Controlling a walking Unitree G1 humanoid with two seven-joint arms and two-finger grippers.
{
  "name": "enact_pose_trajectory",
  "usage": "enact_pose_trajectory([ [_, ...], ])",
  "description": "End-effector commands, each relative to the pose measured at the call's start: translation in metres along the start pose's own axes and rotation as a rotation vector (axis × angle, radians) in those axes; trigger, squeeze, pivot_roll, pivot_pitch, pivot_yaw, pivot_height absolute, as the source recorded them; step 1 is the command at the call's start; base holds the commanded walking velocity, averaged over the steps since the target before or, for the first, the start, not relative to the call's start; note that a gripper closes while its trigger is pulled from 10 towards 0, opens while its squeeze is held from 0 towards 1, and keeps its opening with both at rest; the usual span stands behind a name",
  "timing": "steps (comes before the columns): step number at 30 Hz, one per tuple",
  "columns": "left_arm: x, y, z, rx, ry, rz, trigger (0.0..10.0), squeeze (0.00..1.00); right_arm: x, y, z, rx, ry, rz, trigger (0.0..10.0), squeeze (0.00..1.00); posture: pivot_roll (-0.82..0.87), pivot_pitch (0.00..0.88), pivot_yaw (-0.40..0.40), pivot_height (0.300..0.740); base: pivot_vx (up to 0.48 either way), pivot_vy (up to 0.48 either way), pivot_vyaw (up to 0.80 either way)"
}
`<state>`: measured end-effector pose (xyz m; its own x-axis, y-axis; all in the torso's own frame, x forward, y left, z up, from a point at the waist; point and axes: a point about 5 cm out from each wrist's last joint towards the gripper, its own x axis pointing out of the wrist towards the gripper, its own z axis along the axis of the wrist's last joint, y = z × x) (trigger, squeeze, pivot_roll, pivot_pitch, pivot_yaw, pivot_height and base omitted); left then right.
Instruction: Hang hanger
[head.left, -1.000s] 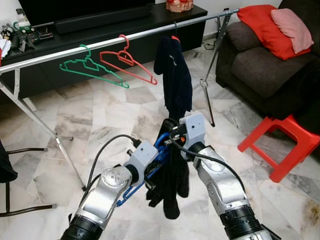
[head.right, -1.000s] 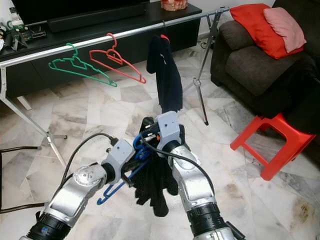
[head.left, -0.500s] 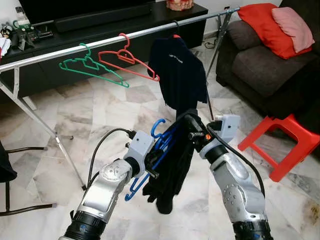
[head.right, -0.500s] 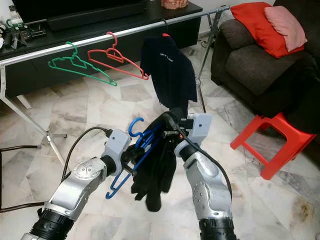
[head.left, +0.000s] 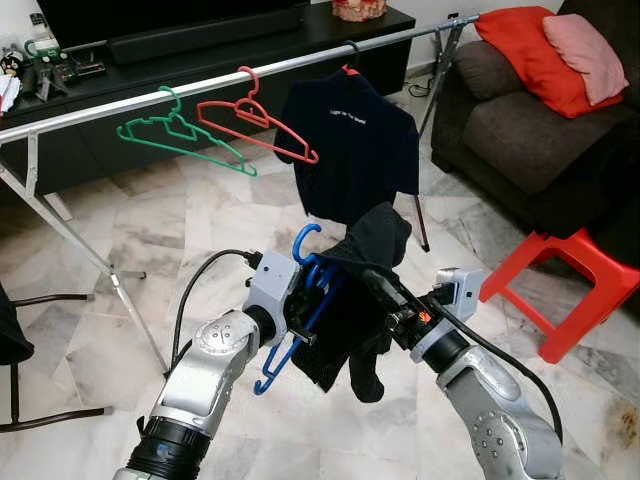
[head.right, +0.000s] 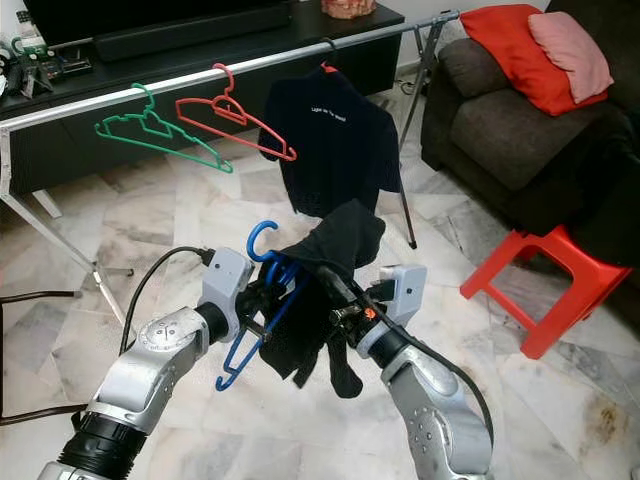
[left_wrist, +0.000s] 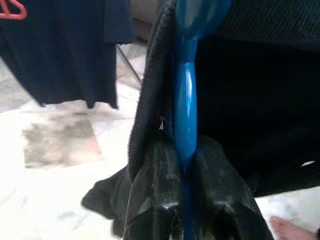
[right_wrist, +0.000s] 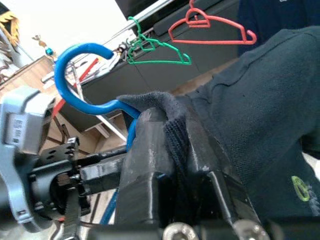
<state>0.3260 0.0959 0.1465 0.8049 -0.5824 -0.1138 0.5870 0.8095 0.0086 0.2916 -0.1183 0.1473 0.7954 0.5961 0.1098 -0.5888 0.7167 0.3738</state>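
A blue plastic hanger (head.left: 303, 262) with a black garment (head.left: 362, 305) draped over it hangs in front of me at chest height. My left gripper (left_wrist: 185, 150) is shut on the hanger's blue bar just below the hook. My right gripper (right_wrist: 167, 125) is shut on a fold of the black garment right beside the hook (right_wrist: 80, 65). Behind them a silver clothes rail (head.left: 120, 105) runs across the room with an empty green hanger (head.left: 180, 135), an empty red hanger (head.left: 255, 125) and a dark navy shirt (head.left: 355, 155) on it.
The rail's slanted legs (head.left: 130, 300) stand on the marble floor at left and far right. A black TV bench (head.left: 200, 70) sits behind the rail. A dark sofa (head.left: 520, 130) with red cushions and a red stool (head.left: 570, 290) are at the right.
My right arm has swung out to the right, pulling the black garment up over the hanger's shoulder. The blue hook has risen. The navy shirt on the rail has turned to face me.
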Motion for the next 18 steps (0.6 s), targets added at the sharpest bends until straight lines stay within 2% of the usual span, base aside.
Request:
enact_pose_trajectory([
  [1,-0.001,-0.002,0.013,-0.008,-0.074,-0.023,10.0,0.0,-0.003,0.002,0.005,-0.016,-0.02,0.007,10.0,1.0,-0.02,0.19,-0.001,0.74,0.0,0.0,0.0],
  [4,-0.001,-0.003,0.016,-0.016,-0.09,-0.03,10.0,0.0,-0.003,0.002,0.006,-0.023,-0.021,0.005,10.0,1.0,-0.02,0.19,-0.001,0.74,0.0,0.0,0.0],
  [5,-0.001,-0.006,0.022,-0.054,-0.133,-0.056,10.0,0.0,-0.004,0.0,0.007,-0.044,-0.025,-0.022,10.0,1.0,-0.02,0.194,-0.002,0.74,0.0,0.0,0.0],
  [7,-0.002,-0.008,0.024,-0.075,-0.145,-0.08,10.0,0.0,-0.004,-0.003,0.011,-0.043,-0.041,-0.047,10.0,1.0,-0.02,0.192,-0.003,0.74,0.0,0.0,0.0],
  [10,-0.005,-0.01,0.022,-0.063,-0.133,-0.117,10.0,0.0,-0.003,-0.005,0.019,-0.067,-0.068,-0.061,10.0,1.0,-0.02,0.195,-0.002,0.74,0.0,0.0,0.0],
  [15,-0.004,-0.007,0.024,-0.066,-0.152,-0.109,10.0,0.0,-0.005,0.0,0.03,-0.109,-0.101,0.005,10.0,1.0,-0.02,0.202,-0.001,0.74,0.0,0.0,0.0],
  [18,-0.004,-0.007,0.023,-0.058,-0.144,-0.112,10.0,0.0,-0.008,-0.003,0.041,-0.135,-0.128,-0.015,10.0,1.0,-0.03,0.202,-0.002,0.74,0.0,0.0,0.0],
])
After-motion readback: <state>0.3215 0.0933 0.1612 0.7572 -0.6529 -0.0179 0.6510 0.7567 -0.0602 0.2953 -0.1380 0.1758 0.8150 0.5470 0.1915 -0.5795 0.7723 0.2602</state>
